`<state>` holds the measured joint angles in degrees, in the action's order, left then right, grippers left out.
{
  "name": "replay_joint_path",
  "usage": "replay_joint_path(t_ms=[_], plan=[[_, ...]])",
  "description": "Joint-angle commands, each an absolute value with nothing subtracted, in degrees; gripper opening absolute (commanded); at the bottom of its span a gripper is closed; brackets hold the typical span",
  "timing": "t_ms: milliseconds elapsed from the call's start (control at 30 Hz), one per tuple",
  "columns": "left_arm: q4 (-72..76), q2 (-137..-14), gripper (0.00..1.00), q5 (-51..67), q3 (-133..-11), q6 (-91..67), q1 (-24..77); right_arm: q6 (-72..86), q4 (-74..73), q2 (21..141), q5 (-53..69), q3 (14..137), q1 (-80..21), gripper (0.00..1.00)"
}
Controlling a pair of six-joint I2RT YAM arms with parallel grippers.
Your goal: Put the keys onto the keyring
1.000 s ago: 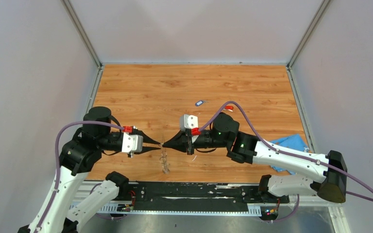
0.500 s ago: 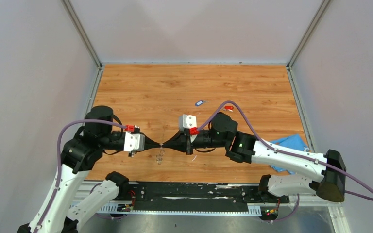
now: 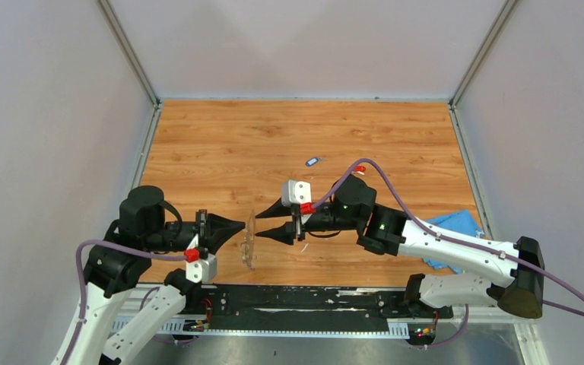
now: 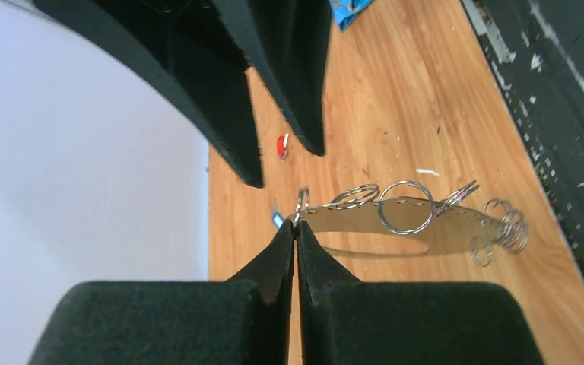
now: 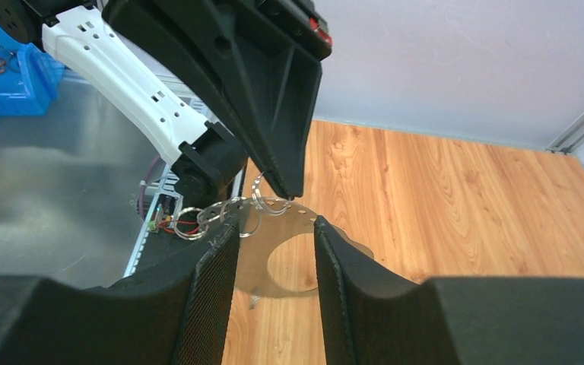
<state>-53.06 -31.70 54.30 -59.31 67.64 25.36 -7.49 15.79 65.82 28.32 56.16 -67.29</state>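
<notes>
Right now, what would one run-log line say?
left gripper: shut on keyring | right gripper: open, near keyring | blue key, red key: on table

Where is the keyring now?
Top view: the keyring is near the front edge, centre-left, pinched by the left gripper, the open right gripper just beside it.

- left gripper (image 3: 240, 226): jaws closed to a single point, tip meeting the keyring (image 3: 249, 242) near its upper part
- keyring seen almost edge-on, thin and pale, between the two grippers, near the front edge of the table (image 3: 220, 137)
- right gripper (image 3: 259, 225): jaws apart, tips just beside the ring on its right side, facing the left gripper
- blue-headed key (image 3: 313, 161) and red-headed key (image 3: 360, 168) lie on the wood farther back, apart from each other, well away from the ring
- blue cloth (image 3: 456, 225) at the table's right edge, partly under the right arm
</notes>
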Motion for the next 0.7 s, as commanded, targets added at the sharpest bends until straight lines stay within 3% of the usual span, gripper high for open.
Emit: replay_joint_path(t_ms=[0,200,500,667], plan=[[-52.13,-28.35,0.0,54.35,-56.4,80.36,25.66,-12.22,12.34,65.29,26.79,59.27,-68.5,0.45],[-52.2,-27.44,0.0,54.44,-56.27,78.07,25.66,-18.92,8.95,66.0,23.17,60.91,-71.17,0.46],[-52.22,-33.41,0.0,53.53,-60.45,52.1,25.66,-22.74,7.57,67.94,20.11,63.23,-73.1,0.39],[-52.21,-35.83,0.0,54.42,-62.63,46.51,25.66,-23.15,3.97,69.14,19.78,65.04,-73.08,0.4]])
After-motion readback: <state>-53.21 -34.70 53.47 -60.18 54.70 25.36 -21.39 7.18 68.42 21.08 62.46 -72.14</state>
